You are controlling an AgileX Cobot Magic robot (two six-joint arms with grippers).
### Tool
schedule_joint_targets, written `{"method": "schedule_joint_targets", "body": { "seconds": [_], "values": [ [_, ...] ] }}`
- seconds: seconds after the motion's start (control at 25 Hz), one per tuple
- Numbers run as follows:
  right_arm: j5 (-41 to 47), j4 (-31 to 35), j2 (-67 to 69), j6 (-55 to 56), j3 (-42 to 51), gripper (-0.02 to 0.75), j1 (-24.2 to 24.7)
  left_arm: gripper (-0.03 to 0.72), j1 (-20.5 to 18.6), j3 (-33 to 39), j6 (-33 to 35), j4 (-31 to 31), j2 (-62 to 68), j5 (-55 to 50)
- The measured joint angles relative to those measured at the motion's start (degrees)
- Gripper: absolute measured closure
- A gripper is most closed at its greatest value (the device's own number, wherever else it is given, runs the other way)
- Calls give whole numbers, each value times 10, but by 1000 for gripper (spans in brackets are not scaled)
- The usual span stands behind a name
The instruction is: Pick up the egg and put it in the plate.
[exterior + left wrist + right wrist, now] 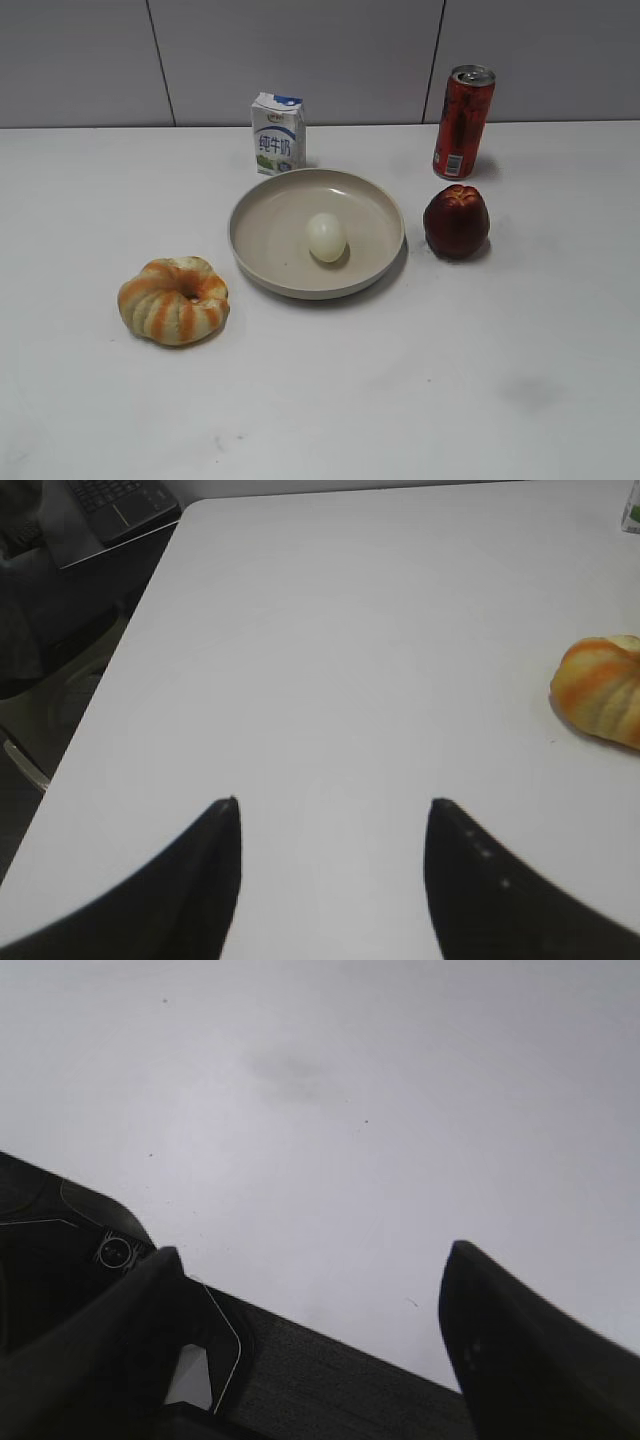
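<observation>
We find the egg point(326, 237) lying inside the plate point(262, 225), a little right of the dish's middle, resting on the flat floor with its long axis roughly upright in the exterior view. The plate sits near the centre of the white table point(450, 380). Behind its far rim stands a small milk carton point(277, 133), upright, close to the rim; whether the two touch we cannot tell. To the right rear stands a red drink can point(463, 121), and just in front of it a dark red fruit point(456, 221) lies beside the plate's right edge, apart from it. Front left of the plate, well clear, sits the orange-striped ring-shaped bread point(174, 299). No arm shows in the exterior view. In the left wrist view, the left gripper point(335, 805) has its jaws spread wide over bare tabletop, nothing between them, with the bread at the right edge. The right gripper point(315, 1255) is likewise parted and empty, over the table's near edge.
</observation>
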State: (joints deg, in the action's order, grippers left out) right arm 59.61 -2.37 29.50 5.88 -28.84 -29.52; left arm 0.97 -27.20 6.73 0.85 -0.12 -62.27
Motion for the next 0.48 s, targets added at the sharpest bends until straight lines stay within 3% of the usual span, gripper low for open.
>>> {"method": "schedule_joint_targets", "body": {
  "seconds": [0.48],
  "values": [
    [1, 34, -1, -43, 0, 148, 0, 242, 0, 0, 0, 0, 0, 0]
  ]
}}
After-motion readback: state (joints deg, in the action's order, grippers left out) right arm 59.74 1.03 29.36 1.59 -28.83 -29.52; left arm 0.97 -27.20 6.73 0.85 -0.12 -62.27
